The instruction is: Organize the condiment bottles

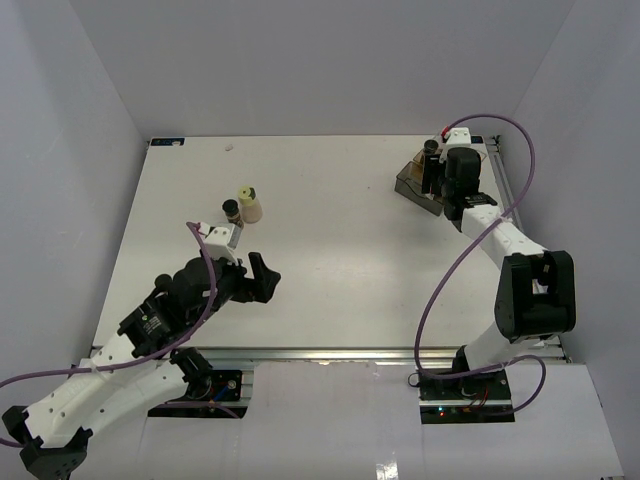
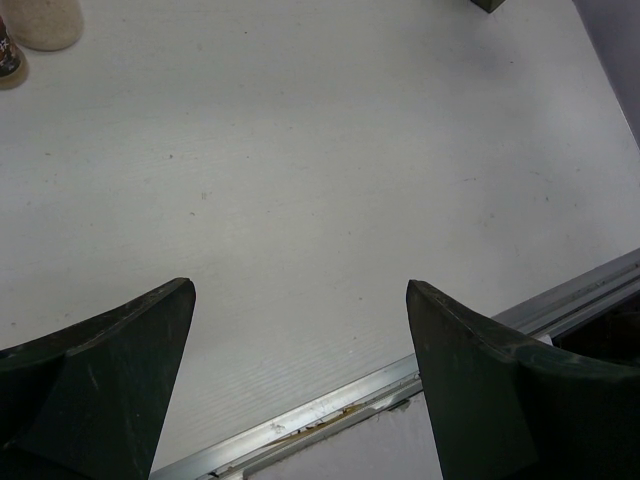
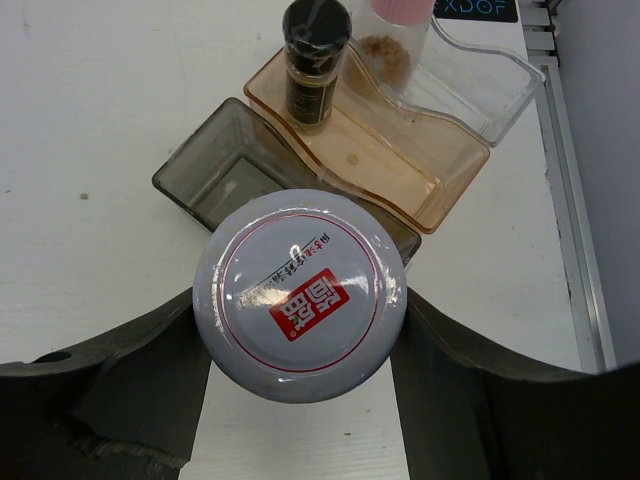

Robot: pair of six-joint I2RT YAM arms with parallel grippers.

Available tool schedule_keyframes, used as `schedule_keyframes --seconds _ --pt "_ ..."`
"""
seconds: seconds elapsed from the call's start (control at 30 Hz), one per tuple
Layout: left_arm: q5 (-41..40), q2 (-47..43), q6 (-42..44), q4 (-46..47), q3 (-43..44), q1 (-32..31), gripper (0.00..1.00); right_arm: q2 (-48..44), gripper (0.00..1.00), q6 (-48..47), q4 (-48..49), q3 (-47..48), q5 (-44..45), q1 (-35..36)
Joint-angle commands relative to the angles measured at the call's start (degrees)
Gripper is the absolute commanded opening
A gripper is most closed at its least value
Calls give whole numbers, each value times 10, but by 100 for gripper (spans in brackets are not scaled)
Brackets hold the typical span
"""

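My right gripper (image 3: 300, 300) is shut on a jar with a white cap (image 3: 300, 295) bearing a red label, its fingers (image 3: 130, 370) pressed against both sides of the cap. The jar sits over the near corner of a smoky grey tray (image 3: 215, 175). Just beyond, a black-capped dark bottle (image 3: 315, 60) stands in the amber tray (image 3: 400, 170), with a pink-capped jar (image 3: 395, 40) behind it. On the table's left, a cream bottle with a yellow cap (image 1: 249, 205) and a dark bottle (image 1: 231, 210) stand together. My left gripper (image 1: 262, 278) hangs open and empty below them.
The trays (image 1: 415, 180) sit at the far right near the table's metal side rail (image 3: 570, 250). In the left wrist view, the table's front metal edge (image 2: 400, 380) runs under the open fingers (image 2: 130, 380). Grey walls enclose the table.
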Motion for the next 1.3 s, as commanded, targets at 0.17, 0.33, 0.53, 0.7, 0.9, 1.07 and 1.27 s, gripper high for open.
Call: schedule_keyframes --seconds 0.17,0.33,0.53,0.7,0.9,1.07,1.27 --pt "0 20 1 2 -1 -3 98 53 8 11 208 28 -6 -12" --pt "-1 22 3 2 -2 -3 98 84 8 24 242 37 0 -13" --pt "2 31 3 4 -1 -3 98 117 8 23 270 61 2 -15" --pt "2 38 4 3 0 -3 98 136 8 24 282 67 -1 -15" --pt "3 38 5 4 -2 -2 98 151 8 29 281 67 -6 -15" --pt "5 41 6 6 -1 -3 98 157 8 36 287 56 -6 -15" --pt "4 43 6 4 0 -3 98 172 10 39 287 57 -9 -15"
